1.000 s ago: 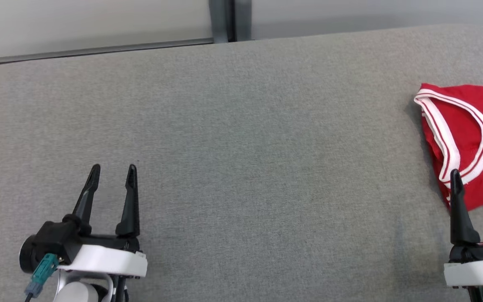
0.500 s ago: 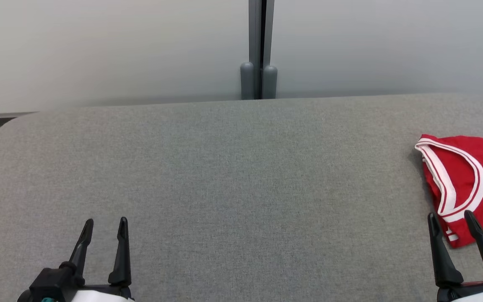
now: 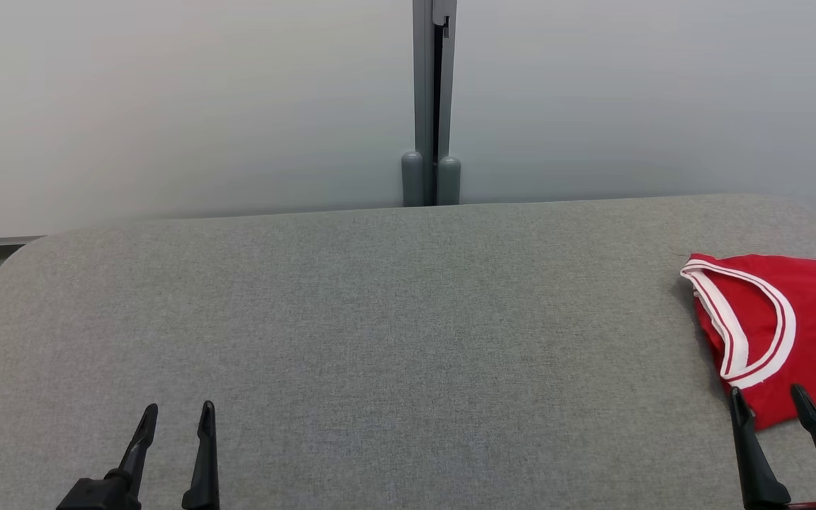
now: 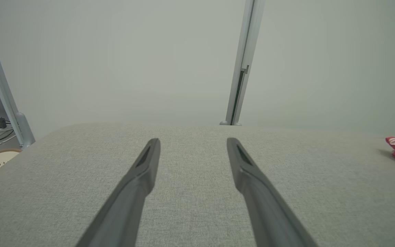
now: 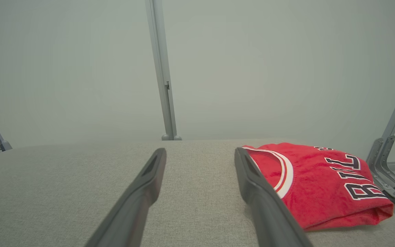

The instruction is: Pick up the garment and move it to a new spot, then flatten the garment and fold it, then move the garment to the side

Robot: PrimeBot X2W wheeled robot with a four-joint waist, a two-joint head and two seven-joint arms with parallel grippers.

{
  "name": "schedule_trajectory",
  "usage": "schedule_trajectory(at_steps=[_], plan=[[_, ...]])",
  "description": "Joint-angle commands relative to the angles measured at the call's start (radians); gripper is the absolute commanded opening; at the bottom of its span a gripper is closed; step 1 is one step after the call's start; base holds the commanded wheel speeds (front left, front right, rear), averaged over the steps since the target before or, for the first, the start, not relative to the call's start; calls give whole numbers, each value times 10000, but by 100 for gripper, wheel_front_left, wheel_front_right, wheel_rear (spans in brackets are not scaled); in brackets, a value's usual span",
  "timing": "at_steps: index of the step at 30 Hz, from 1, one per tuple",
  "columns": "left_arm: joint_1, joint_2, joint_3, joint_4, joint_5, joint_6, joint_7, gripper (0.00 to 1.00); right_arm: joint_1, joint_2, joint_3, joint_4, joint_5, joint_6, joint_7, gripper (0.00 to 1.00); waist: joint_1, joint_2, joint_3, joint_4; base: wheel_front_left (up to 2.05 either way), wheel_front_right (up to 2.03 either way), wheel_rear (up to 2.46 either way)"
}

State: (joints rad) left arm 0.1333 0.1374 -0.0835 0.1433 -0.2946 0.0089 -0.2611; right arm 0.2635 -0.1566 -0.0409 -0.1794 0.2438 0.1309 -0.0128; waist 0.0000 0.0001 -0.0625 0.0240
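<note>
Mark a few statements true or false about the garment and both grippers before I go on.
1. The red garment lies folded at the right end of the grey surface. True.
2. The right gripper is shut on the red garment. False: its fingers stand apart, gripping nothing.
3. The left gripper is open and empty. True.
4. The red garment lies ahead of the left gripper. False: it lies by the right gripper; bare grey surface lies ahead of the left gripper.
</note>
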Motion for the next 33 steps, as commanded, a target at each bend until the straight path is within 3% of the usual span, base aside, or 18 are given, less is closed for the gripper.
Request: schedule_trajectory(at_steps=[1,33], plan=[[-2,57,5,42,28,25,-3,100,18,-50,24,-25,-13,-4,-11,100,0,-1,-22,-14,0,0,0],[-235,158,-168,254,-179,259,34,100,-126,73,64,-130,-53,-4,1,100,0,-1,-32,25,0,0,0]])
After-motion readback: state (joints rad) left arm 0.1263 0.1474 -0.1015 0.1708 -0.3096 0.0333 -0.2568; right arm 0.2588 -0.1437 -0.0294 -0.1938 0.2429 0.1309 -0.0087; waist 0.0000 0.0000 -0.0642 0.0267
